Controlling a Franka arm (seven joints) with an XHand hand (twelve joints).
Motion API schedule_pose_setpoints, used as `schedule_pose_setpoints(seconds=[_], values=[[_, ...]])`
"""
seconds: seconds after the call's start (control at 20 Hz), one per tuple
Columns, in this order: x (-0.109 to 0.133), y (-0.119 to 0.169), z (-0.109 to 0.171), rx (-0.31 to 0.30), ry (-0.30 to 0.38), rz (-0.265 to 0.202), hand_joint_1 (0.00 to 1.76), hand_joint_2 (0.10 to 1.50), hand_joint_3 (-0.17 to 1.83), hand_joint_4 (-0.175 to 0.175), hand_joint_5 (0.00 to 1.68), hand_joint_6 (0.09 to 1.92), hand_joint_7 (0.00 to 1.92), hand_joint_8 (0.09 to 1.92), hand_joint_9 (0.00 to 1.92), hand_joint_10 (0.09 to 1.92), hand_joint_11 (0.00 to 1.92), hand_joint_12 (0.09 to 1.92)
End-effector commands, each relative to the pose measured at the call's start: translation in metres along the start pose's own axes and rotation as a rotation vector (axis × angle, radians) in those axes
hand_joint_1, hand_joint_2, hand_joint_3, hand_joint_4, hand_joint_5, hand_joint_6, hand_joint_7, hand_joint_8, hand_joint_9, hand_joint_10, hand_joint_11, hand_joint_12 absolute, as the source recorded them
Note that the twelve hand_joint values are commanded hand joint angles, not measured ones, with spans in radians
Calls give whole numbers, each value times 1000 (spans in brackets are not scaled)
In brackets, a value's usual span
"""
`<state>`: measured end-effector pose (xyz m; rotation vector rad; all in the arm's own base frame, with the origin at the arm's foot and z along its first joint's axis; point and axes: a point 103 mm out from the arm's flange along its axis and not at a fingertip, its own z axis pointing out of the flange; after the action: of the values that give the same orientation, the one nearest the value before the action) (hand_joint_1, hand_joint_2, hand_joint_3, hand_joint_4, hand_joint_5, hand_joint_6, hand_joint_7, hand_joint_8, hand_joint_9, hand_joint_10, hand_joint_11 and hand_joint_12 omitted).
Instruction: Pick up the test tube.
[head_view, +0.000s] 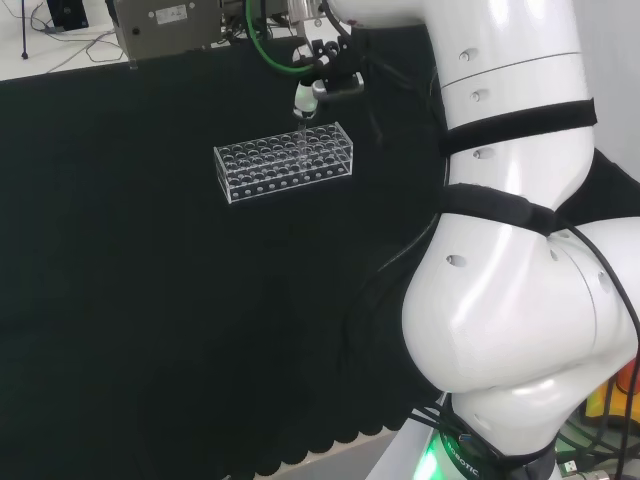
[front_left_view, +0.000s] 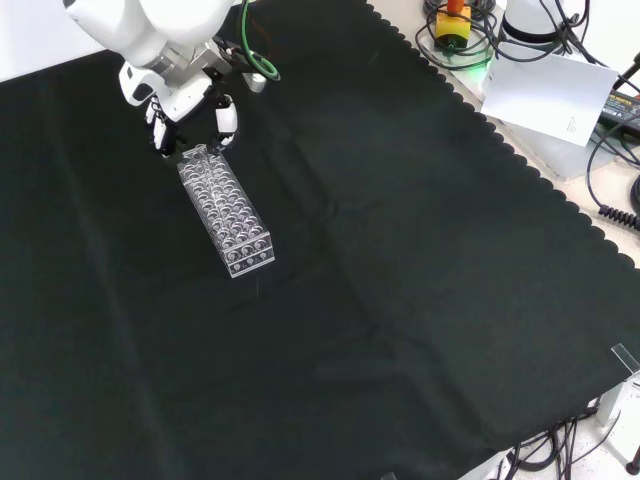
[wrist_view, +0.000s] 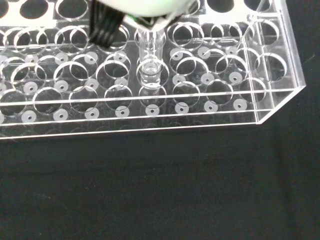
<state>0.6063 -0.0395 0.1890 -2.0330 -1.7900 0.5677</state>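
Observation:
A clear plastic test tube rack (head_view: 285, 160) lies on the black cloth; it also shows in the front view (front_left_view: 228, 215) and close up in the wrist view (wrist_view: 272, 100). A clear test tube (wrist_view: 149, 52) stands upright over a hole near the rack's end, and its lower end sits at the level of the rack's top plate. In the head view the test tube (head_view: 300, 132) hangs as a thin glint under the fingertips. The hand (head_view: 322, 82) is right above the rack's far end, fingers curled and pinching the tube's top. In the front view the hand (front_left_view: 188, 95) straddles the rack's upper end.
A grey box (head_view: 165, 25) and cables lie beyond the cloth's far edge in the head view. In the front view, a white sheet (front_left_view: 545, 95) and a yellow and red button (front_left_view: 452, 20) sit past the cloth's scalloped edge. The arm's white links (head_view: 510, 250) stand at the right.

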Motion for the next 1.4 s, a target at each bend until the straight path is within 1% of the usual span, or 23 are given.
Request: schedule_pose_setpoints(seconds=[0.05,0.35,0.55,0.65,0.75,0.8,0.85,0.95,1.05,1.1,1.2,1.25,1.4], values=[[5,5,4,-6,11,-6,1108,660,800,-175,576,870,968,853,829,744,467,1407],[15,8,10,-4,27,-20,1123,661,808,-175,634,874,1050,841,905,730,506,1393],[15,7,8,-12,38,-28,1129,657,816,-175,669,870,1092,830,950,712,543,1370],[14,6,6,-18,25,-26,1137,659,818,-175,762,838,1153,810,1011,691,605,1340],[14,7,5,-23,9,-22,1152,842,506,-175,920,946,1249,781,1128,666,724,1287],[14,7,4,-24,3,-21,1198,899,378,-175,977,931,1207,813,1177,656,785,1256],[13,7,3,-27,-2,-19,1234,929,302,-175,1014,908,1167,843,1216,652,836,1239],[13,8,2,-31,-8,-14,1269,948,243,-175,1050,877,1130,866,1258,654,918,1200],[13,8,1,-42,-16,-9,1279,940,247,-175,1066,861,1127,867,1286,661,1020,1135],[14,8,1,-51,-24,-10,1284,889,335,-175,1084,853,1142,864,1317,665,1099,1070],[15,7,-1,-72,-34,-13,1228,841,421,-175,1117,834,1378,833,1406,676,1240,941],[15,7,-1,-81,-30,-14,1216,827,435,-175,1141,802,1455,813,1441,669,1288,897],[15,5,-4,-108,-3,-15,1212,797,448,-175,1201,706,1553,750,1507,615,1371,816]])
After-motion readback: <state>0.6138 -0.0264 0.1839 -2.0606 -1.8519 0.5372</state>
